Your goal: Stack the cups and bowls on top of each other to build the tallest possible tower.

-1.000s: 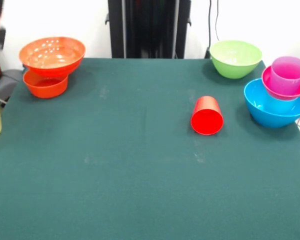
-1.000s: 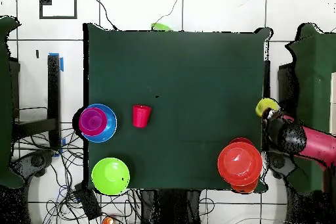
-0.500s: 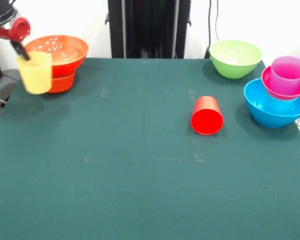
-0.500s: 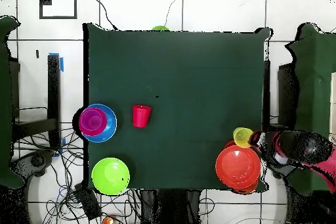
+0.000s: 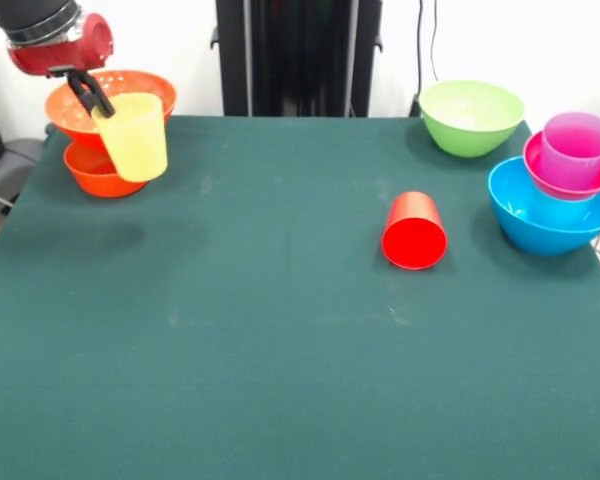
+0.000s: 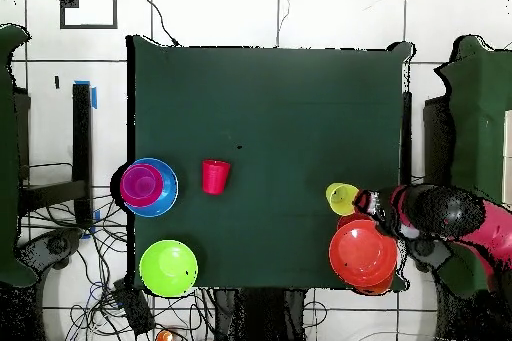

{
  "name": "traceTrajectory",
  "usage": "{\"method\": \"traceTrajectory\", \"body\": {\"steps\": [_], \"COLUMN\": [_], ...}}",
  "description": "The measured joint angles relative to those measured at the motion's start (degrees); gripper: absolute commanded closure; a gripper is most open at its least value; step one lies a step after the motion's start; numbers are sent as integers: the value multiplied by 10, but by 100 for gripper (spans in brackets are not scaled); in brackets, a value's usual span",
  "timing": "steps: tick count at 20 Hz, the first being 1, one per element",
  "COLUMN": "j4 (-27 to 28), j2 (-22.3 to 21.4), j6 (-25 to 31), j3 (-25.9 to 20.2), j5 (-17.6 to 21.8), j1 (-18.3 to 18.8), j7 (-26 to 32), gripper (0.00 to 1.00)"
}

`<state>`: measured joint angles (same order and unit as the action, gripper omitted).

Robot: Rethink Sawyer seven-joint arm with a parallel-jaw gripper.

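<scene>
Above the bench (image 5: 280, 350), in the front view, the pincer (image 5: 88, 92) is pinching the rim of the yellow cup (image 5: 133, 136), which is hanging tilted and off the cloth before the stacked orange bowls (image 5: 100, 168). The overhead view is showing the cup's open mouth (image 6: 341, 197) just beside those bowls (image 6: 364, 253). The red cup (image 5: 414, 231) is lying on its side, mouth toward the camera.

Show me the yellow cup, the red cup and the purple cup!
yellow cup (image 5: 133, 137), front view, its side wall.
red cup (image 5: 414, 243), front view, its open mouth.
purple cup (image 5: 578, 150), front view, its side wall.
</scene>
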<state>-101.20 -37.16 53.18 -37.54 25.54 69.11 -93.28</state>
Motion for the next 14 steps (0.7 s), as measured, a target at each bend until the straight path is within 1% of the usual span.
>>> {"method": "traceTrajectory", "body": {"steps": [7, 14], "j4": [-5, -17], "j2": [-14, -29], "j6": [0, 0], "j3": [-35, -39], "j5": [23, 54], "j1": [15, 21], "j7": [8, 8], "gripper": [100, 100]}}
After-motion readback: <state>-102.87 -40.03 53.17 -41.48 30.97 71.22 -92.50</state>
